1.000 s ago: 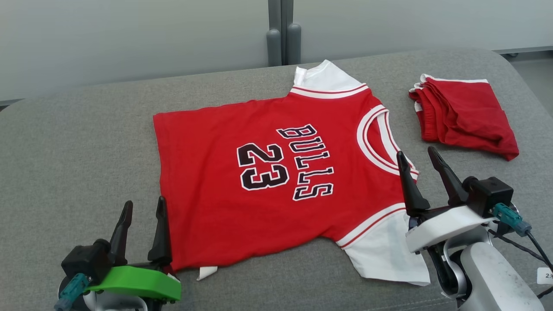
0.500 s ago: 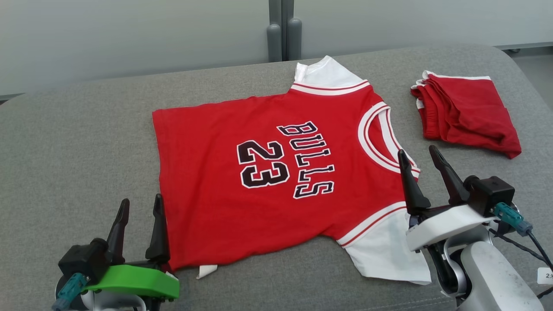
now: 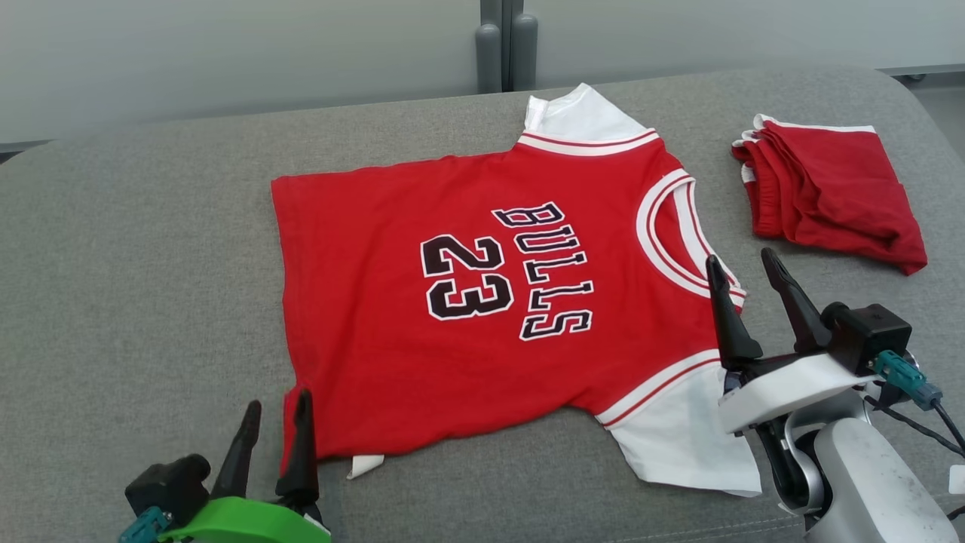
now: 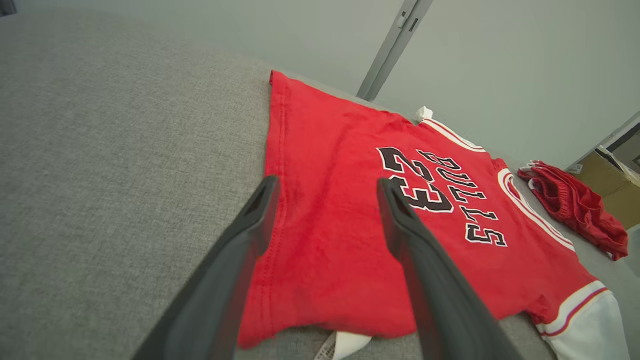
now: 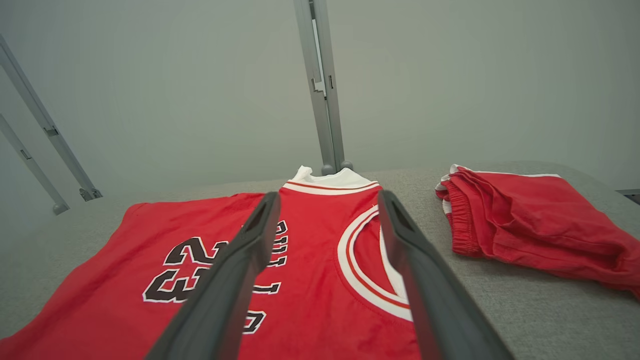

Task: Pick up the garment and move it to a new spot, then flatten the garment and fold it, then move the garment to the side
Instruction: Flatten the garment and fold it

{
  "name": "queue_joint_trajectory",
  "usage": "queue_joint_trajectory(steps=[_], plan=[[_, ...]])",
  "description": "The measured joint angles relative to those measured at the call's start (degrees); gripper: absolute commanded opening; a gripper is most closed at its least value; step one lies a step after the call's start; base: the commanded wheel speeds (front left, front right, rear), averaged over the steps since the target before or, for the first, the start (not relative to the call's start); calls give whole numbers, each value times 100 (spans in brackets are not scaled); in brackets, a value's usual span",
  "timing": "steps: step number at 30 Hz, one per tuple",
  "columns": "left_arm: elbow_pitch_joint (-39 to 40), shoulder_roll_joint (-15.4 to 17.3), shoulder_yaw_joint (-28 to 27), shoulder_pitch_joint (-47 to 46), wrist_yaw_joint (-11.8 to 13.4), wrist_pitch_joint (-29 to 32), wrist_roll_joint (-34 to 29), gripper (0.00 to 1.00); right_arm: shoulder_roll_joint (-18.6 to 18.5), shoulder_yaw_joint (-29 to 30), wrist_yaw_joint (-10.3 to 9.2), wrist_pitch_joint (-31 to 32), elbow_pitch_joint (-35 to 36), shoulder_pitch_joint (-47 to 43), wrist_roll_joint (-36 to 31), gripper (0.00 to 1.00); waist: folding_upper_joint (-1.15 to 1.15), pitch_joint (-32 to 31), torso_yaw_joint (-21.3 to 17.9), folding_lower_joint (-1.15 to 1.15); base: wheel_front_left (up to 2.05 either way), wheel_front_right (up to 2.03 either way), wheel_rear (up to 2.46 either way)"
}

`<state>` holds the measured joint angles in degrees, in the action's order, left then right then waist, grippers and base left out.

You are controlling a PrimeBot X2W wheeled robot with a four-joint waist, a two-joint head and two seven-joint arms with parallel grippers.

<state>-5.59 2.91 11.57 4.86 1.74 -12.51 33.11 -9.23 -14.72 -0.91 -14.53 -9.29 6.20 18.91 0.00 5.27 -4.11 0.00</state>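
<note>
The garment [image 3: 482,302] is a red jersey with white sleeves and "BULLS 23" in black, spread flat on the grey padded surface [image 3: 136,264]. My left gripper [image 3: 279,401] stands open at the jersey's near left hem corner. In the left wrist view the left gripper [image 4: 327,182] has one finger over the grey padding and one over the garment [image 4: 325,140], nothing between them. My right gripper [image 3: 740,258] is open beside the neckline and the near white sleeve. The right wrist view shows the right gripper [image 5: 329,197] held above the garment [image 5: 320,300].
A folded pile of red shorts [image 3: 829,196] lies at the far right of the surface, shorts [image 5: 530,225] just right of my right fingers. A grey post [image 3: 501,45] and pale wall stand behind. The padded surface rounds off at its back and right edges.
The head camera has shifted slightly. My left gripper has come down, now at the jersey's hem corner. The garment lies as before.
</note>
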Motion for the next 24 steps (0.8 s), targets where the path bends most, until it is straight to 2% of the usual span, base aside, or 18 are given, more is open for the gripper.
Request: queue_joint_trajectory(steps=[9,17,24], plan=[[-221,-2,141,376,-80,703,692,100,3,110,38,-1,21,-2,-33,100,0,118,66,0,0,0,0],[-372,-1,104,398,-129,947,1148,100,23,109,109,-4,11,-2,-91,100,0,148,79,0,0,0,0],[-520,-3,-62,389,-129,1053,1586,100,62,63,209,-4,-12,2,-141,100,0,171,-57,0,0,0,0]])
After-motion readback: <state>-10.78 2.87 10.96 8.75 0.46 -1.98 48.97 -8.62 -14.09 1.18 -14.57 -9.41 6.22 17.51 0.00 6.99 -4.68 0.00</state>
